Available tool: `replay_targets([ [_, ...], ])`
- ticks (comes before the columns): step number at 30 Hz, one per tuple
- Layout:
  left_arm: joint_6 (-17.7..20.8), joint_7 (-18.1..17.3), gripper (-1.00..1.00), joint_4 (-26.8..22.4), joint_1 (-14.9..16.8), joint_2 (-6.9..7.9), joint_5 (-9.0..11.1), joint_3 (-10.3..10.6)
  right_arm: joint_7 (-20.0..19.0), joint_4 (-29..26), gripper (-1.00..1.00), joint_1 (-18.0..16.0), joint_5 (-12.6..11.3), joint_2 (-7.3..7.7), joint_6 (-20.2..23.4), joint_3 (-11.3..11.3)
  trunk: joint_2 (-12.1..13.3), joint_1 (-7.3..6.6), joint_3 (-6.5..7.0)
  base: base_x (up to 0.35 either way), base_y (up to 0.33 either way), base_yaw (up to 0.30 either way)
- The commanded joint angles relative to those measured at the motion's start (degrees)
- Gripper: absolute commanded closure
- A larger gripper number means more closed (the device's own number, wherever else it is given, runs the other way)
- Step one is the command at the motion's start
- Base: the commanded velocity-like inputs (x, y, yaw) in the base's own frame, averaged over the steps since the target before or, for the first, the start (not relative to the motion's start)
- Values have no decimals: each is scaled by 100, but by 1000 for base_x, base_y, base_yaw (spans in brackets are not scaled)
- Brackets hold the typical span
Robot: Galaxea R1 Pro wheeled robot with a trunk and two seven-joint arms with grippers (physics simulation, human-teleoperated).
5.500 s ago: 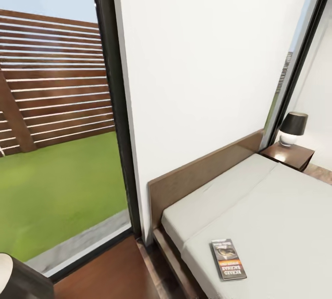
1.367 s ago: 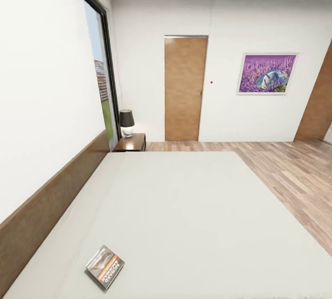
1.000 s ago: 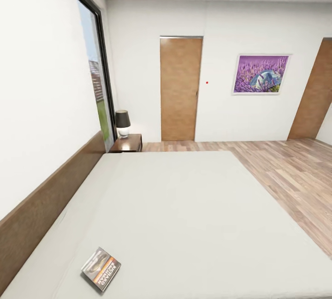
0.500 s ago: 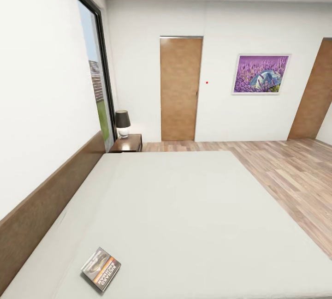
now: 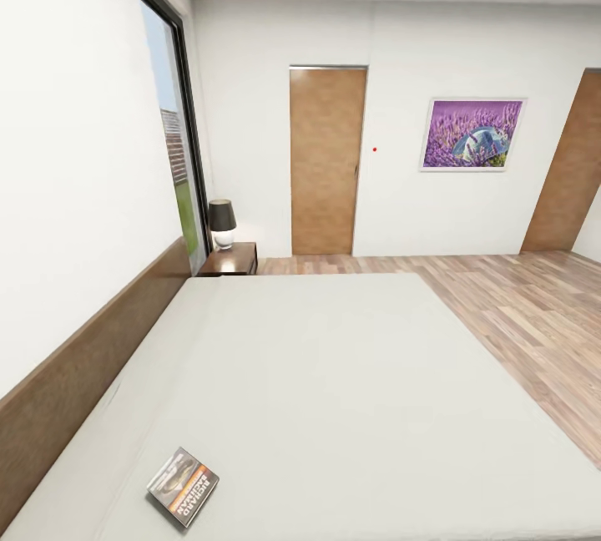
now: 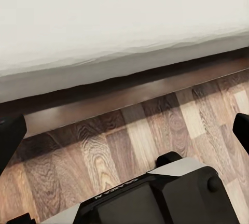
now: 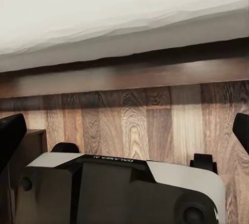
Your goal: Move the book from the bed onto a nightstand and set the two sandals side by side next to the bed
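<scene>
- The book [image 5: 183, 487] lies flat on the bed [image 5: 351, 391], on the near part of the off-white mattress, on the side toward the dark wooden headboard [image 5: 83, 374].
- The left gripper [image 6: 124, 130] hangs low over the wood-plank floor [image 6: 129, 146], pointed at the bed's dark platform edge with the mattress above it; its two dark fingertips stand far apart, spread wide with nothing between them.
- The right gripper [image 7: 124, 125] faces the same bed edge from over the floor, fingertips equally wide apart and empty.
- How far the book lies from either gripper cannot be told.
- The nightstand [image 5: 229, 259] stands past the far end of the headboard, a black-shaded lamp [image 5: 222, 223] on top.
- Beyond the bed: a tall dark-framed window [image 5: 177, 157] beside the nightstand, a tan door [image 5: 325, 161], and a framed lavender picture [image 5: 473, 134].
</scene>
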State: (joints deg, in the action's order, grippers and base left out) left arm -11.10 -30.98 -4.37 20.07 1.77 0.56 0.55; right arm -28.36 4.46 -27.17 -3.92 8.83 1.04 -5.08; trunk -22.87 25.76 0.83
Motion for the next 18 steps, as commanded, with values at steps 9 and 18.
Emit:
replay_targets([
  [9, -23, -62, -100, -9, 4, 6, 5, 3, -38, 20, -100, -5, -13, -1, 12, -37, -4, 2, -2, 0, 0, 0],
  [18, 1440, -131, -100, -1368, 111, 18, 27, -22, -42, 20, -100, -5, -13, -1, 10, -37, -4, 2, -2, 0, 0, 0],
])
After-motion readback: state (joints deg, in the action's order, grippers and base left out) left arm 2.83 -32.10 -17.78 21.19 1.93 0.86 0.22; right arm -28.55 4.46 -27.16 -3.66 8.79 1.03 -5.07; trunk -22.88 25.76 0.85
